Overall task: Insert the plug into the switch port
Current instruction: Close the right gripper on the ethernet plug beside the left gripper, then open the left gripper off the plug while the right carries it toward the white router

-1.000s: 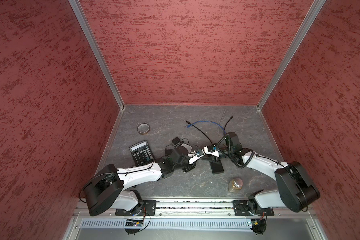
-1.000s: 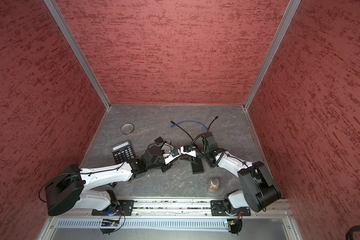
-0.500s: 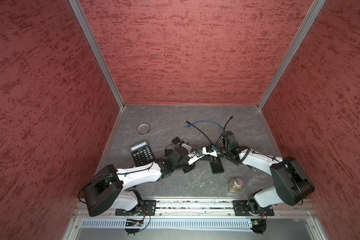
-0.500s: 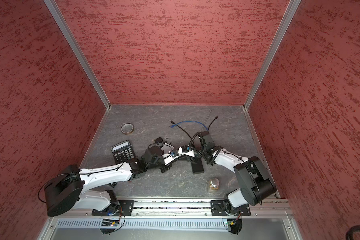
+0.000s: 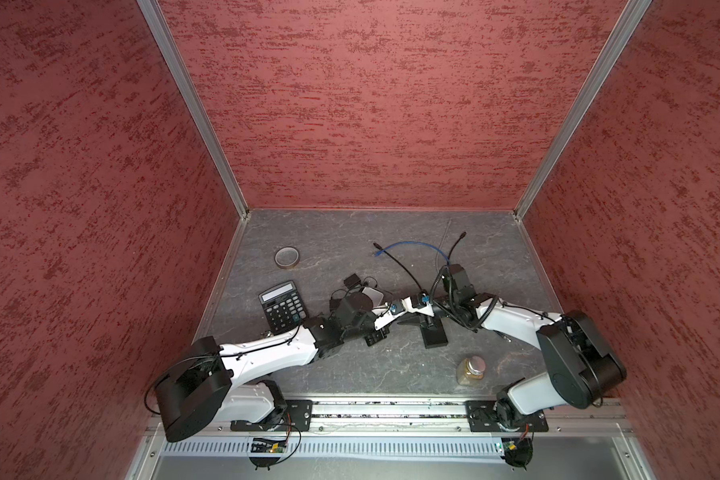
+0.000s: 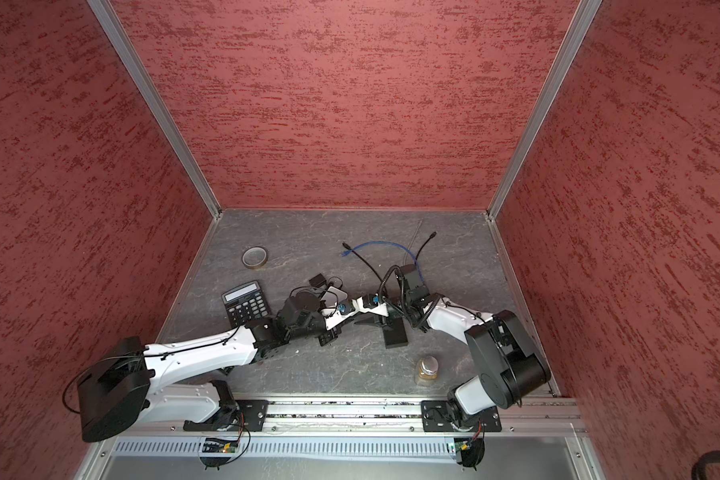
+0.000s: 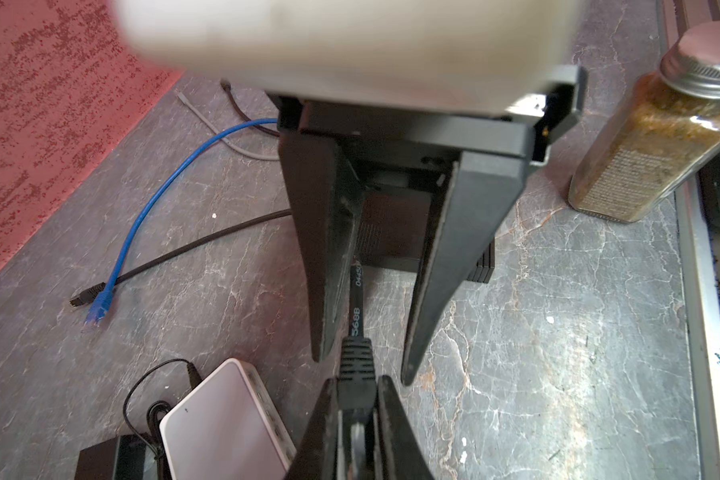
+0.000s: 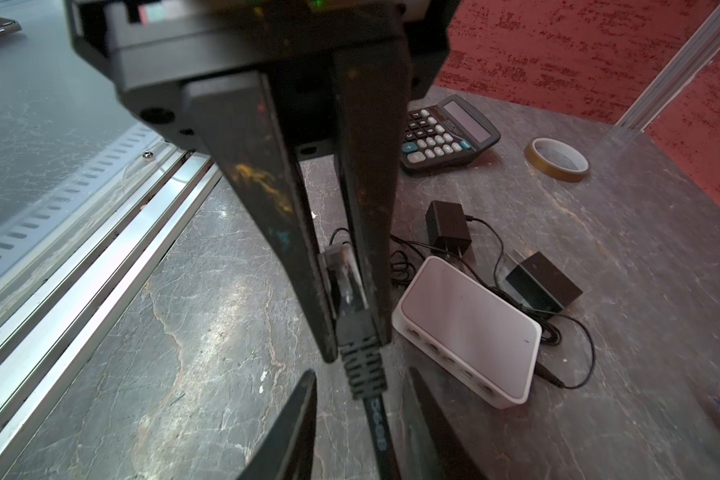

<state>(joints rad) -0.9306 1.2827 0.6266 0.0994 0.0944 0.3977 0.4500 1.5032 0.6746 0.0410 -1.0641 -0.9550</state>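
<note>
Beside the white rectangular plastic switch: clear-tipped plug with ribbed black boot held off the grey marbled table, near the port side, not in a port.
Left pincer: nearly closed, clamped on the plug.
Right pincer: jaws parted, facing the left pincer tip to tip, straddling the black cable behind the plug, farther from the switch; no grip visible.

Lab test cell: red panel walls
</note>
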